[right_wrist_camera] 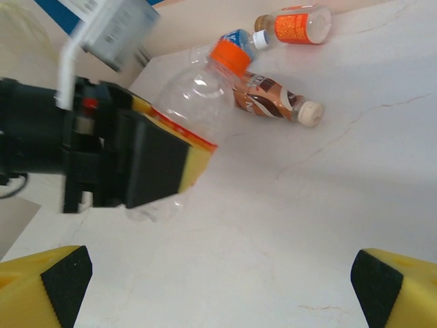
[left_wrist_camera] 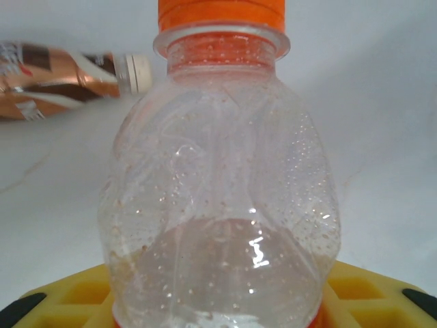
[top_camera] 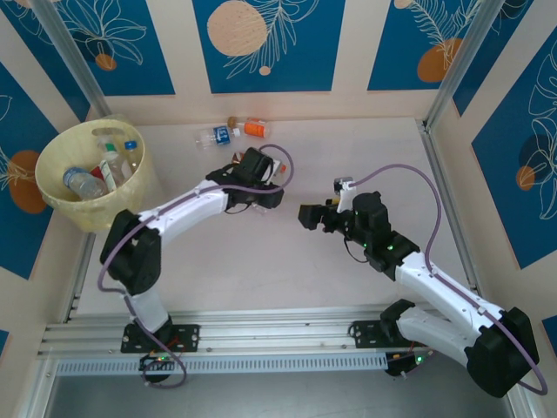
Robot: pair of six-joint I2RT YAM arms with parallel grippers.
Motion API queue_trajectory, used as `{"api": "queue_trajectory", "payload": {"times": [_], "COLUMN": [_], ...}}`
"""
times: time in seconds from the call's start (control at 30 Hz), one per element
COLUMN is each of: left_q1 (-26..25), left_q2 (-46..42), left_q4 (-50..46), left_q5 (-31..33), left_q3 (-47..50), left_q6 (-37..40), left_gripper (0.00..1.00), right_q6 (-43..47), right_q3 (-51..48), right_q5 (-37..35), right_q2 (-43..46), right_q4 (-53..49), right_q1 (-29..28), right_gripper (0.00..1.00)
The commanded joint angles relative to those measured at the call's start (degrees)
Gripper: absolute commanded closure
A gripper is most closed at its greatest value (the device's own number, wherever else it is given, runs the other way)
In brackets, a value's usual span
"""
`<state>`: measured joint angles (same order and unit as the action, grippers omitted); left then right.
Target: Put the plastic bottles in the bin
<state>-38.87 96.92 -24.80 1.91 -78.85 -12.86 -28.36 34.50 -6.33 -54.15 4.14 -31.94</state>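
orange-capped bottle (left_wrist_camera: pixel 218 191) clamped in left gripper (top_camera: pixel 259 192), base cut off.

Probably a lab test cell: aluminium rails (top_camera: pixel 261 335), printed wall panels (top_camera: pixel 305 52).

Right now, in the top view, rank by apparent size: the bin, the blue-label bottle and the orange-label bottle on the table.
1. bin, far largest.
2. blue-label bottle and orange-label bottle look alike; unranked.
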Motion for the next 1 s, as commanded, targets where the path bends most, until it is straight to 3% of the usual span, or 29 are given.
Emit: {"api": "queue_trajectory", "payload": {"times": [0.0,0.43,0.77,0.97], "left_q1": [0.8,8.9,13.4,13.7], "left_q2": [-5.8,-20.8,-24.8,-31.0], "left_q4": [1.7,-0.6,-4.0,-3.1], "left_q5": [-1.5,-5.6,2.9,15.0], "left_q3": [0.6,-1.7,-11.9,-10.5], "left_q6": [1.3,-0.4,3.1,8.3], "left_gripper": [0.65,0.63,0.61,0.61], "right_q6": [1.9,2.6,2.4,2.8], "right_q3": [0.4,1.6,5.6,6.4], "right_q5": [4.2,11.4,13.7,13.8], "right_q2": [0.8,-0.6,-5.1,-6.3], "right_q4": [4.6,11.3,11.2,11.1], "right_q1": [0.2,0.1,-0.1,-0.4], "right_gripper": [0.00,0.00,0.00,0.00]}}
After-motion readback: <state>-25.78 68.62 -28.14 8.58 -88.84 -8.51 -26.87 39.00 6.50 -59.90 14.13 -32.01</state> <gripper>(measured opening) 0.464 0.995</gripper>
